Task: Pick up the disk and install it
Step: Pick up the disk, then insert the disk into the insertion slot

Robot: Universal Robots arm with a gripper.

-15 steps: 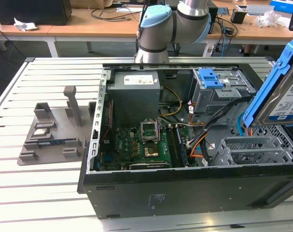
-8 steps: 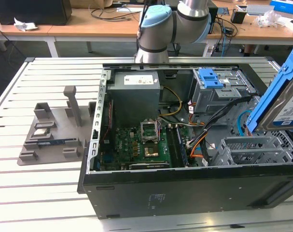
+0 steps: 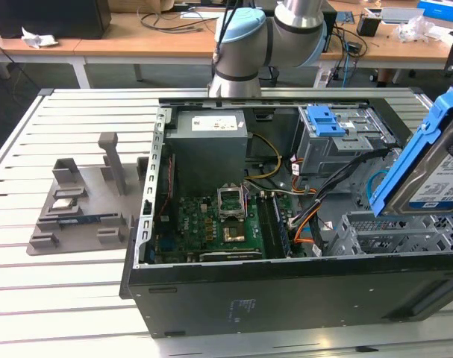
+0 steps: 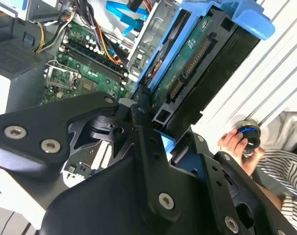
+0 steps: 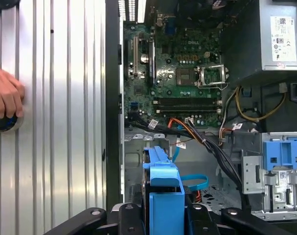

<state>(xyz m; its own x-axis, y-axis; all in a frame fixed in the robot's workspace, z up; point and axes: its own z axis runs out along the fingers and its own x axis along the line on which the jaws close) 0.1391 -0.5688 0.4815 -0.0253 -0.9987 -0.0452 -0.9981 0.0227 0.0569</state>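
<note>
**Item held.** The disk (image 3: 433,168), a flat silver rectangular hard drive with a white-and-blue label in a blue plastic carrier frame, is off the surface (image 3: 62,283), which is pale slatted metal. It hangs over the exterior view's right end of the open black tower chassis (image 3: 286,302), which lies on its side.

**End effector.** In both wrist views the black linkage end effector (image 4: 167,125) (image 5: 163,214) is closed on the disk (image 4: 199,56) (image 5: 163,178). One finger bears on each broad side of the carrier at one short end.

**Governing relation.** The disk's long axis runs straight out from the end effector. In the exterior view it is steeply tilted, label face outward and free end low. Directly below its lower end is the grey perforated metal drive cage (image 3: 375,235). The two look close, but contact cannot be confirmed. The green motherboard (image 3: 211,220) lies well off toward the exterior view's left.

**Other.** A person's hand (image 5: 5,95) rests on a small dark round object on the surface beside the chassis, clear of the disk.
</note>
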